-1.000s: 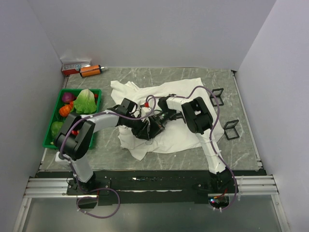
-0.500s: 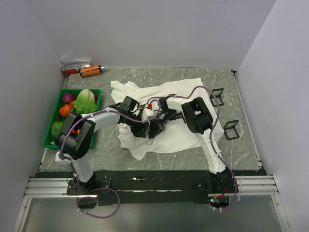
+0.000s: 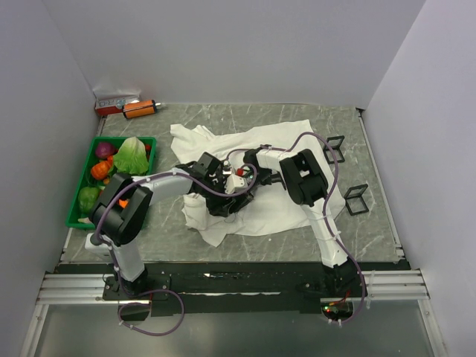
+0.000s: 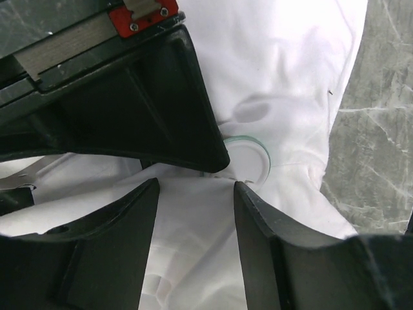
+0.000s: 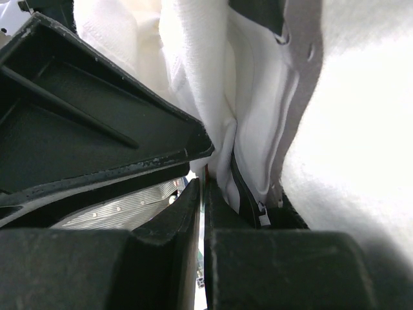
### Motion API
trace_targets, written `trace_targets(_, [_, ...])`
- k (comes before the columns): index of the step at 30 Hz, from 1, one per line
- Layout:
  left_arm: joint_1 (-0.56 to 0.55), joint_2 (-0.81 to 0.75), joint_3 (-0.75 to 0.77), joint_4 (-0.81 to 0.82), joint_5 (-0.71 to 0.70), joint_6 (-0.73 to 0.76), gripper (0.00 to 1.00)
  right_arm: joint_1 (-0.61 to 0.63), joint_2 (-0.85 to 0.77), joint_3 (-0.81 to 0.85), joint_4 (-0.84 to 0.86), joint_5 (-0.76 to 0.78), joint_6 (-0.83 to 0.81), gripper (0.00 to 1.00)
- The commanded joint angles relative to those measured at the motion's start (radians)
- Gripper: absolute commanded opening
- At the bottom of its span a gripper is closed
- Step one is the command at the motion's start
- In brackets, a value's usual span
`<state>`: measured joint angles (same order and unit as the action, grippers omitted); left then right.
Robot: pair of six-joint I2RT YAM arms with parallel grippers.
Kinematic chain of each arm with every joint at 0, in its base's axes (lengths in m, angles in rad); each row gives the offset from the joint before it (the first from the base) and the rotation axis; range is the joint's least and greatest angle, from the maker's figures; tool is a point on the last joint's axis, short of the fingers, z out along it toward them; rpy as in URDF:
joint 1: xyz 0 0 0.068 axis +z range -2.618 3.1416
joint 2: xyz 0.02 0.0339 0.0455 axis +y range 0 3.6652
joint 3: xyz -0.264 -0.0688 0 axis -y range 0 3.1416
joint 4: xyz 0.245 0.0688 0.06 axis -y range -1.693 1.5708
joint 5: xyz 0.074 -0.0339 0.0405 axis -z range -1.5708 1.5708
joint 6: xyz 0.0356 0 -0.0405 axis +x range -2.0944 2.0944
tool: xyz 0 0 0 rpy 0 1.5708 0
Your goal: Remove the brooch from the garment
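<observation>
The white garment (image 3: 286, 137) lies crumpled across the middle of the table. Both grippers meet on its near-left part. My left gripper (image 3: 222, 199) is open, its jaws astride a flat stretch of white cloth (image 4: 193, 245) in the left wrist view (image 4: 195, 187). Just beyond its tips lies a clear round disc (image 4: 250, 157) with a greenish rim, under the black body of my right gripper (image 3: 242, 187). The right gripper (image 5: 203, 184) is shut, pressed against a cloth fold (image 5: 193, 84). A thin orange-red sliver (image 5: 206, 172) shows at its tip gap; I cannot tell whether it is the brooch.
A green crate (image 3: 126, 139) of vegetables stands at the left. An orange-and-black cylinder (image 3: 140, 108) and a red-white box (image 3: 115, 100) lie at the back left. Two black square frames (image 3: 335, 149) (image 3: 356, 199) lie at the right. Walls close in on three sides.
My left gripper has turned and dropped a little, beside the right gripper. The right arm has hardly moved.
</observation>
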<state>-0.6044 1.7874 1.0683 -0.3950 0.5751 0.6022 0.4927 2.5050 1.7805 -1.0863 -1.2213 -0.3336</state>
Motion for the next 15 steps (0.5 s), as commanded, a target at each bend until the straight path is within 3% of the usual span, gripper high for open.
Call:
trace_targets(1, [-0.021,0.010,0.032,0.001,-0.010,0.024,0.55,-0.025,0.077,-0.006,0.026,0.112,0.018,0.00])
trace_targets(15, [-0.069,0.023,0.019,0.048,-0.113,-0.004,0.54,-0.028,0.077,-0.006,0.028,0.109,0.018,0.00])
